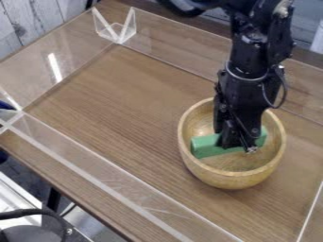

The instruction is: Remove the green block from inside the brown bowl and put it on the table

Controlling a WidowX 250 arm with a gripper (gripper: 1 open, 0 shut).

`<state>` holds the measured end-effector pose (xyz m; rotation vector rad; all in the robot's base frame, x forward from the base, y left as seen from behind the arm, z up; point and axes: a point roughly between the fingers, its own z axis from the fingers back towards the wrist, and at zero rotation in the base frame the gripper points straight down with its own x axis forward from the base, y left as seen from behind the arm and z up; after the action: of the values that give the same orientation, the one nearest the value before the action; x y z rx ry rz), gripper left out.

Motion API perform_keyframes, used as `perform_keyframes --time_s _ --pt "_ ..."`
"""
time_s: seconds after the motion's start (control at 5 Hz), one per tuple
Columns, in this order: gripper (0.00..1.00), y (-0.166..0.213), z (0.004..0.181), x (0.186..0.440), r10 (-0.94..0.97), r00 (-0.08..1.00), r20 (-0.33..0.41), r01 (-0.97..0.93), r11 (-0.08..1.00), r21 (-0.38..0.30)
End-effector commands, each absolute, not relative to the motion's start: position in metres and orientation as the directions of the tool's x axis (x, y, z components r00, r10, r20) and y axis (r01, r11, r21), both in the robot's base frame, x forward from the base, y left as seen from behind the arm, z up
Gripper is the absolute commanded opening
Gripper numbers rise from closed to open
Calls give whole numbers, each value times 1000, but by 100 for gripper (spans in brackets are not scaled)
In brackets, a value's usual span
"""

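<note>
Clenched on the block, the tool (239,145) points down into the bowl, its dark fingers crossing the middle of the green bar and hiding part of it.

Nearest, at the lower left corner, a black cable (38,213) curves over dark gear beyond the counter's edge. One long clear wall (120,181) runs slantwise along that side of the counter (120,104), letting the brown wood grain show through.

Next comes the bowl (233,179), just one, round and light tan, with a thick pale rim and a smooth, warmer-toned inside. It stands upright on the counter, toward the right of the view.

One block (206,146) is inside the bowl, within the rim. It is a flat, narrow bar of plain green, leaning more to a cool, minty shade than a leafy one. An end shows on each side of the fingers, the left one the larger and clearer. Whether its underside touches the bowl cannot be made out.

Above and beyond the bowl rises the single arm (259,47), black and jointed, with cables looped beside it. It comes in from the top edge, its lower part hanging steeply and reaching over the bowl's far rim.

Farthest off, near the upper left, one small clear angular piece (115,25) stands at the counter's far side.
</note>
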<state>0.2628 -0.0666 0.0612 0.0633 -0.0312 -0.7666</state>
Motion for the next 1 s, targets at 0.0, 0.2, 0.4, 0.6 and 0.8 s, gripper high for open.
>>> perform_keyframes --time_s 0.0,0.2,0.4,0.6,0.8 --pt "0 -70 84 271 -695 714 83 687 718 110" --pt "0 -70 85 271 -695 714 85 686 719 110" --pt "0 -71 85 271 -694 714 88 686 719 110" --pt "0 -71 86 272 -694 715 90 685 720 110" --pt "0 -71 86 272 -693 715 92 684 721 110"
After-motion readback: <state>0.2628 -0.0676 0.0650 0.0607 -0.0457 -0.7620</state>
